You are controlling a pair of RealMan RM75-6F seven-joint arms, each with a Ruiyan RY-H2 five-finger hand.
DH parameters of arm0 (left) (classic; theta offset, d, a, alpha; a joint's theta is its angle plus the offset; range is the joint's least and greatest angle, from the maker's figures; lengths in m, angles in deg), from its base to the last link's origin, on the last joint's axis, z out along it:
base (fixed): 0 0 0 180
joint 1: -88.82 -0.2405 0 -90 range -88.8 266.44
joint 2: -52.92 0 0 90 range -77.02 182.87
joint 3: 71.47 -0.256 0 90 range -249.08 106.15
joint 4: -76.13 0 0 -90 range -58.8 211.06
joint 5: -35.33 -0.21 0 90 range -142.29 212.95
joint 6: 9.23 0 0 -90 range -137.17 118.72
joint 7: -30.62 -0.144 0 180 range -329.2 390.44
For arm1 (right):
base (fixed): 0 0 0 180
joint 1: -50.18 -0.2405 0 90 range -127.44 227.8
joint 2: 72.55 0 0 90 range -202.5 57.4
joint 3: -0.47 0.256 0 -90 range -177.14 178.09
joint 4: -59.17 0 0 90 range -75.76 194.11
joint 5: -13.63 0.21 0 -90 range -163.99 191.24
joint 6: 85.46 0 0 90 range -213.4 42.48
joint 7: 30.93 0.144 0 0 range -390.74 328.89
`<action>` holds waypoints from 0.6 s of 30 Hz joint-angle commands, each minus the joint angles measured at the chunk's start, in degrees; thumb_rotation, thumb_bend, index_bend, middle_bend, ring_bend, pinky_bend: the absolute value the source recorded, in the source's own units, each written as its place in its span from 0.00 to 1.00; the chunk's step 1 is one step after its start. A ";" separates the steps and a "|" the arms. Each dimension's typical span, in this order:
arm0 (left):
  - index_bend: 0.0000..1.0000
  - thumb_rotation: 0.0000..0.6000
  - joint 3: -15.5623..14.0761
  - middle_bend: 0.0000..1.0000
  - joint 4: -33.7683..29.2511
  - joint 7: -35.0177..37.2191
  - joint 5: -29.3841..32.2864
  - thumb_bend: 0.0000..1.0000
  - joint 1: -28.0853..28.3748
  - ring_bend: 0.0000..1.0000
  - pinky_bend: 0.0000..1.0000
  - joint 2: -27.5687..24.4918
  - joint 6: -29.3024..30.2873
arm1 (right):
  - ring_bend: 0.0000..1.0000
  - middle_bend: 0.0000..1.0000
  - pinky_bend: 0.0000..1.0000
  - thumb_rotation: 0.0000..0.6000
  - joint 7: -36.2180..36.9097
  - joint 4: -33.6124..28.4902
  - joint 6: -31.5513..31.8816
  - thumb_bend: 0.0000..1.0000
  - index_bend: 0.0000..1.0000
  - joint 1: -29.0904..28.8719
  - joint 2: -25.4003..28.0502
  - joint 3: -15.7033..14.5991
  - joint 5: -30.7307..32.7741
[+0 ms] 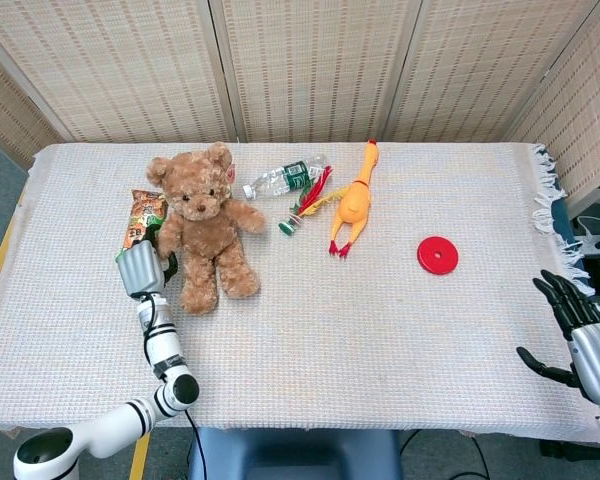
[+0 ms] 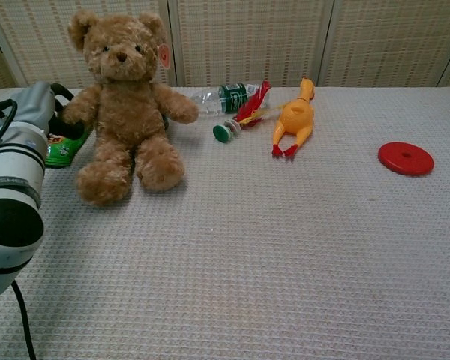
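At the left of the head view the left hand (image 1: 140,268) rests against the arm of the teddy bear (image 1: 202,232), its fingers curled toward the plush; whether they actually pinch the arm or only touch it cannot be told, since the back of the hand hides the fingertips in both views; in the chest view the same hand (image 2: 36,105) shows at the left edge, pressed beside the bear (image 2: 124,105). The bear sits upper left of centre, long axis running from head at the top of the frame down to the feet, leaning slightly; it lies just to the right of the left hand and far from the other one, so the left arm is much the nearer. Tucked behind the hand, at the bear's left, lies a snack packet (image 1: 141,216), green and orange, its print too small to read; a small tag at the bear's ear is likewise illegible. Further right lie a plastic bottle (image 1: 285,178) on its side with a green label, writing unreadable; a feathered shuttlecock (image 1: 307,203); a rubber chicken (image 1: 354,203), lengthwise up the frame; a red disc (image 1: 437,255); all on the table (image 1: 380,340) with its woven cloth. At the lower right edge the right hand (image 1: 578,330) hangs off the table, fingers spread, holding nothing.
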 commanded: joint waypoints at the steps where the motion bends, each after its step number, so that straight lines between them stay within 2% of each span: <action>1: 0.28 1.00 -0.59 0.46 1.35 1.16 -1.36 0.47 0.18 0.41 0.51 0.46 0.55 | 0.00 0.00 0.13 1.00 -0.03 0.01 -0.02 0.11 0.00 -0.03 -0.06 0.08 0.14; 7: 0.33 1.00 -2.17 0.51 3.94 5.60 -5.33 0.49 0.04 0.44 0.56 0.87 1.37 | 0.00 0.00 0.13 1.00 -0.10 -0.04 -0.24 0.11 0.00 -0.10 -0.01 -0.02 0.12; 10: 0.35 1.00 -2.62 0.54 4.70 4.71 -5.26 0.48 -0.12 0.46 0.56 1.13 0.51 | 0.00 0.00 0.13 1.00 -0.39 -0.10 -0.45 0.11 0.00 -0.13 -0.06 -0.02 0.30; 14: 0.41 1.00 -2.18 0.60 2.56 1.61 -2.62 0.48 -0.88 0.53 0.56 0.35 -2.71 | 0.00 0.00 0.13 1.00 -0.27 -0.11 -0.52 0.11 0.00 -0.19 -0.05 -0.05 0.26; 18: 0.41 1.00 -2.25 0.60 2.28 2.25 -3.54 0.48 -1.04 0.53 0.56 0.28 -1.79 | 0.00 0.00 0.13 1.00 -0.34 -0.19 -0.60 0.11 0.00 -0.19 0.01 -0.09 0.29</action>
